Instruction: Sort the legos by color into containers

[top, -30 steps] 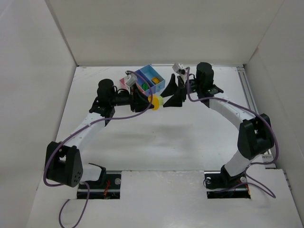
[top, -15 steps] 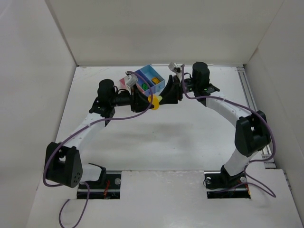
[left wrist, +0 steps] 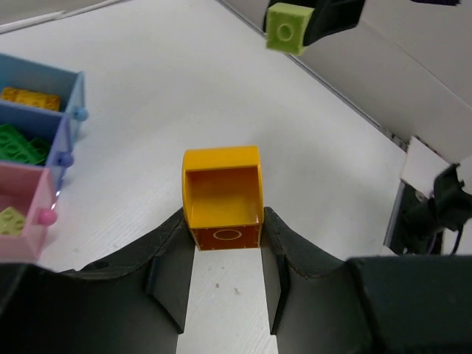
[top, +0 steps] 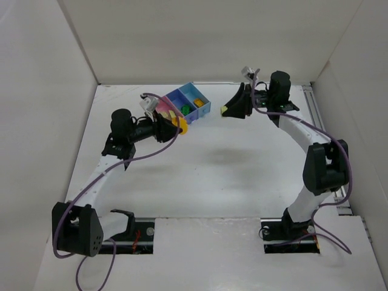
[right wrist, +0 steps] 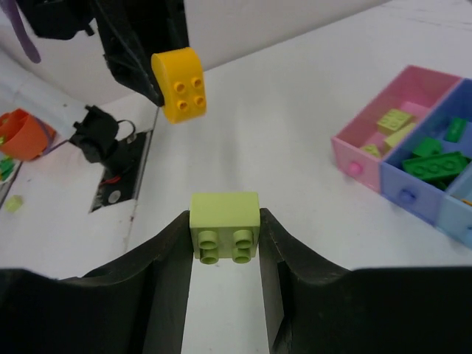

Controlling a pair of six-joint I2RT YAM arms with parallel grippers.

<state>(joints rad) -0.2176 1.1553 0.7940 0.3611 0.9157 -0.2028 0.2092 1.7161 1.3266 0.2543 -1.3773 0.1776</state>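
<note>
Two held bricks: one per arm, both lifted clear of the surface (top: pixel 200 163).
Left fingers (left wrist: pixel 168 258): clamped on the orange brick (left wrist: pixel 223 193), one finger flat on each side face. Most of the brick juts out past the tips.
Right fingers (right wrist: pixel 158 273): clamped on the pale brick (right wrist: pixel 225 221) the same way, by its left and right faces at the tips.
Orange brick, facing: the hollow underside is turned back to the left wrist and its four studs point toward the right arm. One edge is rounded.
Pale brick, facing: four studs are turned back to the right wrist and the underside faces the left arm.
Long axis: both bricks look near-square, so no clear long axis can be told.
Orange brick, place: in the top view, just beside the bins (top: pixel 203 109), at the pink and purple end.
Pale brick, place: to the right of the bins and well apart from them. It is also apart from the orange brick.
Bins, count: three joined in a row.
Pink bin (right wrist: pixel 366 158): three pale pieces (right wrist: pixel 391 119) show.
Purple bin (right wrist: pixel 407 193): at least three dark green bricks (right wrist: pixel 435 166).
Blue bin (right wrist: pixel 456 217): at least one yellow brick (left wrist: pixel 29 97).
</note>
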